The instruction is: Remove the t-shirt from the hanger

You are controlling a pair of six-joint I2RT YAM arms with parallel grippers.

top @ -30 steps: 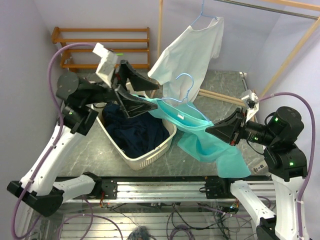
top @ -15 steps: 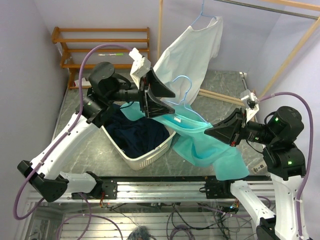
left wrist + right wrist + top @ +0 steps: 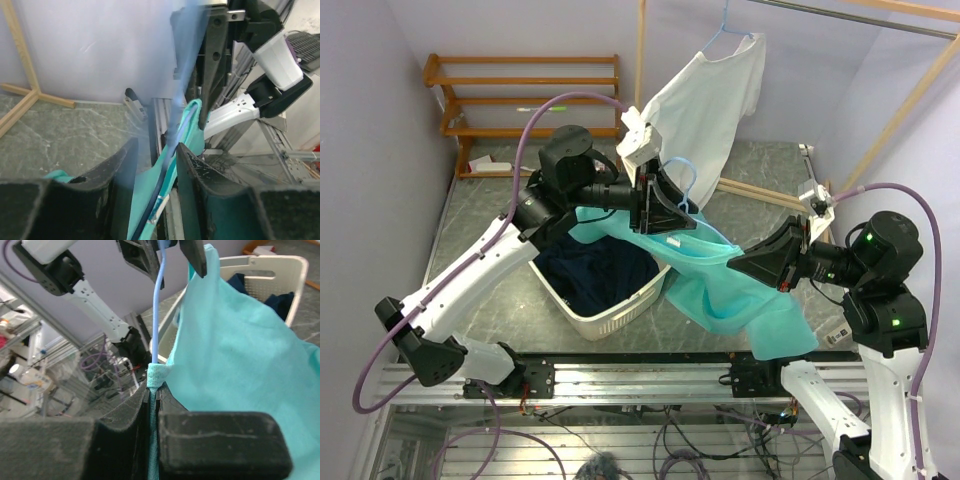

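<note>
We see a white laundry basket [image 3: 610, 310] holding dark clothes [image 3: 595, 275] on the grey table [image 3: 480, 290]. At eleven o'clock stands a wooden shelf [image 3: 520, 95]; at one o'clock a white shirt [image 3: 705, 105] hangs from a rail [image 3: 860, 18].

The left tool [image 3: 152, 170] shows two dark fingers [image 3: 197, 185] at the bottom, with a gap between them. A thin blue hanger [image 3: 172, 132] wire and the edge of a teal t-shirt [image 3: 172, 175] run up through that gap, and the wire looks blurry higher up. Behind them are the grey marble counter [image 3: 65, 135], a pale wall, a wooden frame [image 3: 27, 75] on the left, and the other arm [image 3: 260, 65] in black and white on the right.
</note>
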